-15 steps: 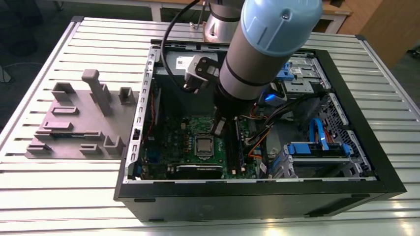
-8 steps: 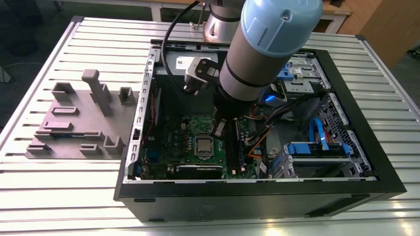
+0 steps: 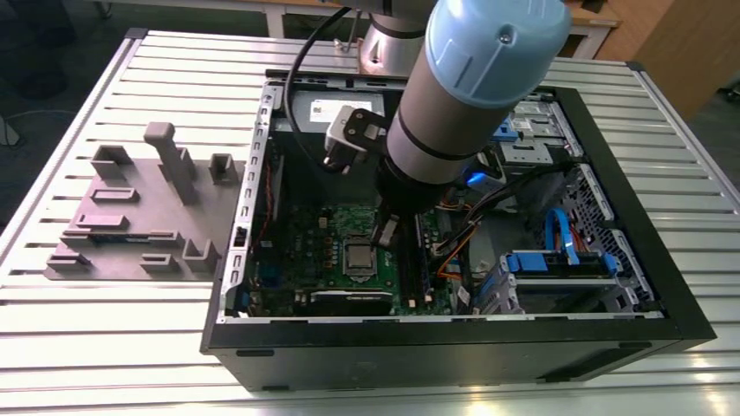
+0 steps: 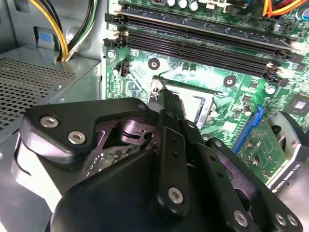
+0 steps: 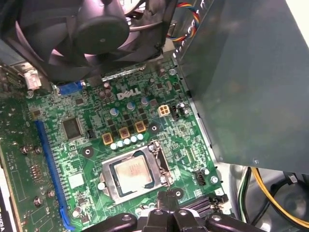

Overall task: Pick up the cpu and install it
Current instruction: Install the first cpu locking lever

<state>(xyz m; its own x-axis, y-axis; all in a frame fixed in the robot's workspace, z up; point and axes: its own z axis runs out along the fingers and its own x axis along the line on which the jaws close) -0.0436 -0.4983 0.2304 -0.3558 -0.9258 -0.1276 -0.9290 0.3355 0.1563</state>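
Observation:
The cpu (image 5: 131,173) is a small square chip with a dull silver top. It lies flat in the socket on the green motherboard (image 5: 72,159), inside the silver socket frame (image 5: 161,162). In the exterior view the cpu (image 3: 360,256) shows low in the open computer case. My gripper (image 5: 166,199) hangs just beside the socket's edge, a little above the board, with its black fingers drawn together and nothing between them. In the second wrist view the gripper (image 4: 170,104) tapers to a narrow tip in front of the socket frame (image 4: 205,104) and hides much of it.
The black case wall (image 3: 463,334) rings the board. A fan (image 5: 96,29), memory slots (image 4: 193,38), the perforated power supply box (image 4: 38,82) with yellow cables (image 4: 58,34), and a blue drive cage (image 3: 561,260) crowd the inside. A grey parts fixture (image 3: 139,217) stands on the exterior view's left.

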